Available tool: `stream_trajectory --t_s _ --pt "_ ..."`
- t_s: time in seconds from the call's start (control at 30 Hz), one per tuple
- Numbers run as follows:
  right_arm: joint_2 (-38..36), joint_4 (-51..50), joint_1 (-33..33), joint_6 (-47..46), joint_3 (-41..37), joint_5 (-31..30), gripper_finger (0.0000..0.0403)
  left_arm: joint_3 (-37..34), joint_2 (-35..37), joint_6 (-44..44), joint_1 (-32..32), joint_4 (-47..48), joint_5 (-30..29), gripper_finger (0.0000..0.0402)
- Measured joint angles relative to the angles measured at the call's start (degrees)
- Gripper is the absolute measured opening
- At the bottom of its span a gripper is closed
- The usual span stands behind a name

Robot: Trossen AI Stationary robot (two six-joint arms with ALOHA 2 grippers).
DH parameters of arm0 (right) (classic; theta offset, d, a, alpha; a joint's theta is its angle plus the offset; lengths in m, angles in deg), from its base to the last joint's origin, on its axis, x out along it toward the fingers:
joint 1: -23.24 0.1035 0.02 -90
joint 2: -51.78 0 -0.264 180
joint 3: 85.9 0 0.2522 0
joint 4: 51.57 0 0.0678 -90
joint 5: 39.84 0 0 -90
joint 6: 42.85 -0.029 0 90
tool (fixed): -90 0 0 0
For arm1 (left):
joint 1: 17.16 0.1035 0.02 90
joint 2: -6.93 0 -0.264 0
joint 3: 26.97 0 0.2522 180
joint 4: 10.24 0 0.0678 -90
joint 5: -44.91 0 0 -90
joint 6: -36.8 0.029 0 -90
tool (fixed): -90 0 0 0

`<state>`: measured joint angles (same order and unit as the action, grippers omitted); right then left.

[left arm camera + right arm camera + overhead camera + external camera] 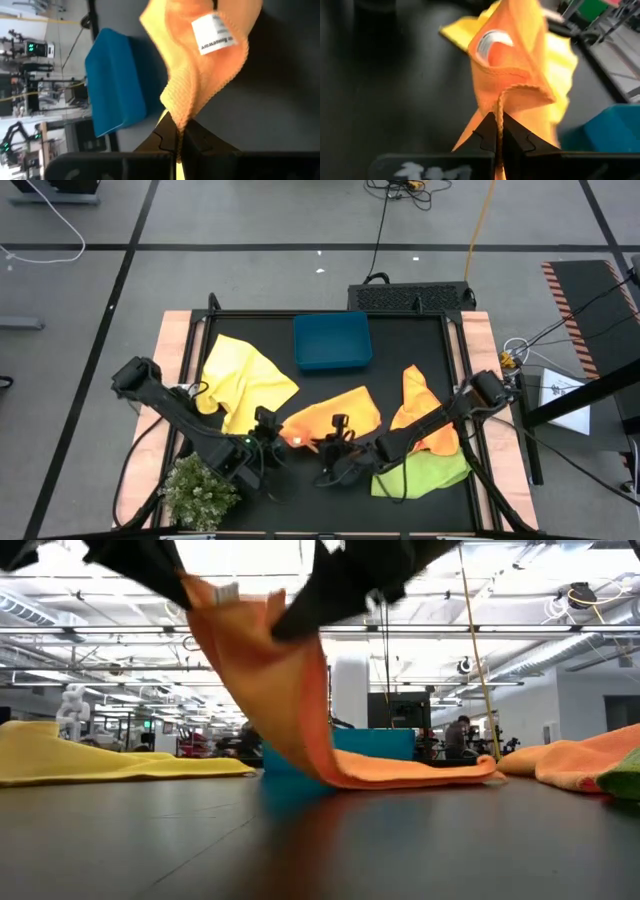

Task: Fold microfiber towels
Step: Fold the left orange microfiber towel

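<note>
An orange microfiber towel (335,412) lies mid-table in front of the blue bin (332,340). Its near edge is lifted and its far part rests on the table. My left gripper (283,442) and my right gripper (318,444) stand close together above the table's near middle, both shut on that raised edge. A white label (225,590) is sewn on the lifted part by the left gripper. A yellow towel (245,380) lies at the left. A second orange towel (420,405) and a lime green one (425,472) lie at the right. My left gripper pinches the orange towel's hemmed edge (176,122) between its two fingers, close to the labelled corner (215,32). The fingers slant downward, coming from the table's near left. The held end is up in the air; the cloth slopes down to its far part (420,772) on the table. My right gripper pinches the same towel's hemmed edge (498,107) between its two fingers, a short way from the left gripper. It comes from the table's near right, slanting down. The cloth bunches loosely beyond the fingers and slopes away to the table.
A small bushy green plant (200,492) stands at the near left corner, beside the left arm. The blue bin stands at the far middle. Bare black tabletop (320,840) shows between the lifted towel and the near edge.
</note>
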<state>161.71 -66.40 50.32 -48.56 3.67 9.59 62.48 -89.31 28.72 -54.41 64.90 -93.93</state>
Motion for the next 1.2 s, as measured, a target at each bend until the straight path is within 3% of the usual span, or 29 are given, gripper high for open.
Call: stream_trajectory --t_s 0.2,0.33,0.6,0.9,1.2 --pt "-8.4 -2.9 -0.3 2.9 0.0 0.1 0.0000 3.7 4.1 -5.8 0.2 6.7 0.7 0.0003" --pt "-14.0 -5.7 -0.3 3.5 0.0 0.1 0.0000 4.2 10.3 -11.1 -0.1 4.4 5.1 0.0004" --pt "-22.0 -5.8 -2.3 5.8 0.1 1.2 0.0000 4.2 20.7 -9.5 -2.6 -1.5 2.1 0.0002" --pt "-23.2 -0.2 -3.0 3.9 0.0 16.7 0.0000 4.1 24.3 -5.2 -3.6 -11.7 8.6 0.0002" --pt "-23.1 5.5 1.5 3.1 0.0 18.2 0.0000 5.5 24.2 -2.5 -7.6 -21.6 12.8 0.0001"
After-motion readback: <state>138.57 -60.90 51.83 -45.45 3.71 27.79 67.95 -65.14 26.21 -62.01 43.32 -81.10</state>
